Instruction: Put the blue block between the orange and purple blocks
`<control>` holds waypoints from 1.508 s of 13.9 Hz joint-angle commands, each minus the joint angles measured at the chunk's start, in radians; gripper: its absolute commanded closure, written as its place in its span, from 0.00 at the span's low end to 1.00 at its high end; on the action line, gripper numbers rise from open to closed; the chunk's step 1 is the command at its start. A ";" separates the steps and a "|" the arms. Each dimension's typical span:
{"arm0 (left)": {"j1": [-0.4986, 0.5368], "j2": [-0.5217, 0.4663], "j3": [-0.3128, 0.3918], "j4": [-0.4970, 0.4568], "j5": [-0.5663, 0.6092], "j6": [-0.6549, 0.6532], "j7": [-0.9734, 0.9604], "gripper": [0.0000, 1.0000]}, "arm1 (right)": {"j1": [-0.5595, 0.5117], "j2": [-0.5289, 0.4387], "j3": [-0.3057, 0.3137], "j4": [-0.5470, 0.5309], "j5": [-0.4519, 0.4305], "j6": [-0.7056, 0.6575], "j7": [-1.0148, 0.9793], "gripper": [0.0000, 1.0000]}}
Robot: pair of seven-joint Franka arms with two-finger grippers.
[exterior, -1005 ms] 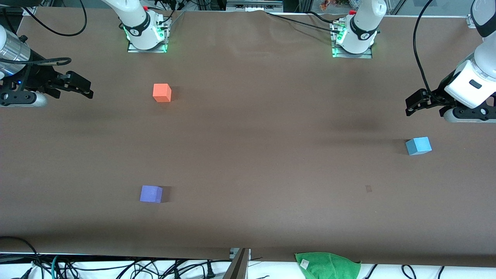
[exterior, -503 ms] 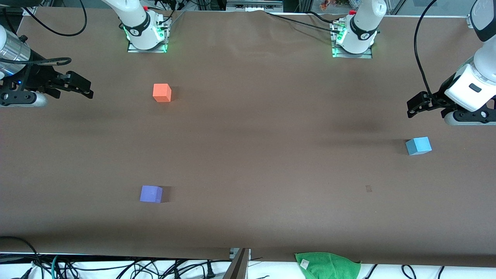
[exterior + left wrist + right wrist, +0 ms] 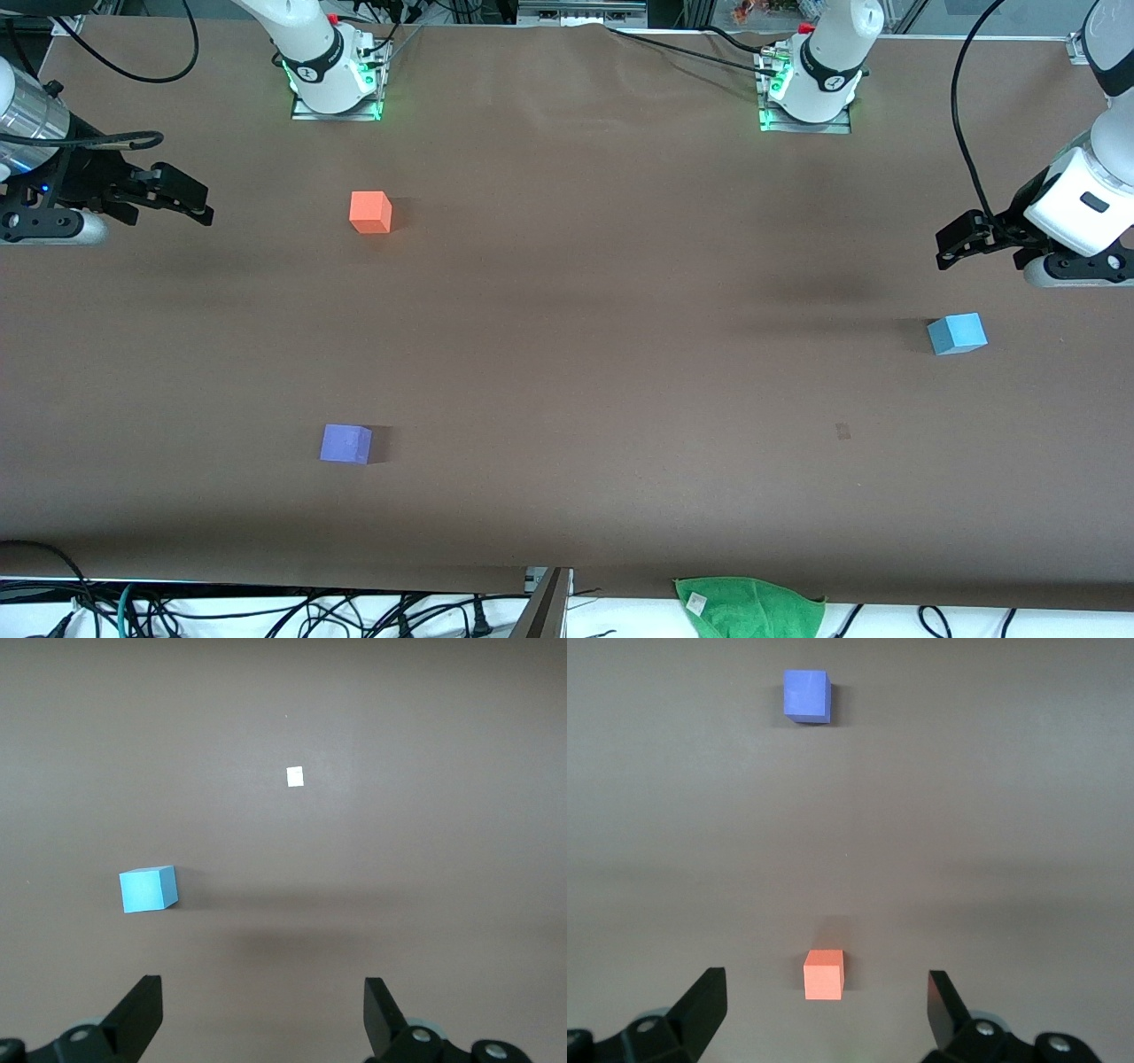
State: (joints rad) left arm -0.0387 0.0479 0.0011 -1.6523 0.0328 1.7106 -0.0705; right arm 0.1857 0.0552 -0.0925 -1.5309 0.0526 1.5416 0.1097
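Note:
The light blue block (image 3: 957, 334) sits on the brown table toward the left arm's end; it also shows in the left wrist view (image 3: 148, 889). My left gripper (image 3: 959, 241) hangs open and empty above the table, close to the blue block but not over it (image 3: 263, 992). The orange block (image 3: 370, 213) sits near the right arm's base, and the purple block (image 3: 345, 443) lies nearer to the front camera in line with it. Both show in the right wrist view, orange (image 3: 823, 974) and purple (image 3: 806, 695). My right gripper (image 3: 190, 202) waits open and empty at the right arm's end (image 3: 825, 988).
A green cloth (image 3: 751, 607) lies at the table's edge nearest the front camera. A small pale mark (image 3: 842, 431) is on the table nearer to the front camera than the blue block; it also shows in the left wrist view (image 3: 295, 776). Cables run along the table's edges.
My left gripper has shifted a little, coming closer to the blue block. The right arm and all three blocks have not moved.

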 commanded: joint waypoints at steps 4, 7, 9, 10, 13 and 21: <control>0.006 0.000 -0.009 0.006 0.021 -0.012 -0.003 0.00 | 0.000 -0.017 0.004 -0.009 -0.010 0.002 -0.013 0.00; 0.005 0.000 -0.010 0.006 0.021 -0.019 -0.012 0.00 | 0.000 -0.017 0.004 -0.009 -0.010 -0.001 -0.013 0.00; 0.006 0.000 -0.009 0.006 0.021 -0.057 -0.012 0.00 | 0.000 -0.017 0.005 -0.009 -0.010 0.000 -0.012 0.00; 0.008 0.000 -0.007 0.006 0.021 -0.081 -0.015 0.00 | 0.000 -0.018 0.005 -0.009 -0.010 -0.005 -0.013 0.00; 0.051 0.042 -0.007 0.012 0.019 -0.089 -0.002 0.00 | 0.000 -0.018 0.004 -0.011 -0.008 -0.009 -0.013 0.00; 0.261 0.323 -0.007 0.029 0.039 0.169 0.130 0.00 | 0.001 -0.018 0.008 -0.009 -0.002 0.002 -0.007 0.00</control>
State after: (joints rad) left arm 0.1711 0.2897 0.0061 -1.6399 0.0420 1.8045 -0.0012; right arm 0.1865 0.0550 -0.0898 -1.5306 0.0527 1.5417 0.1094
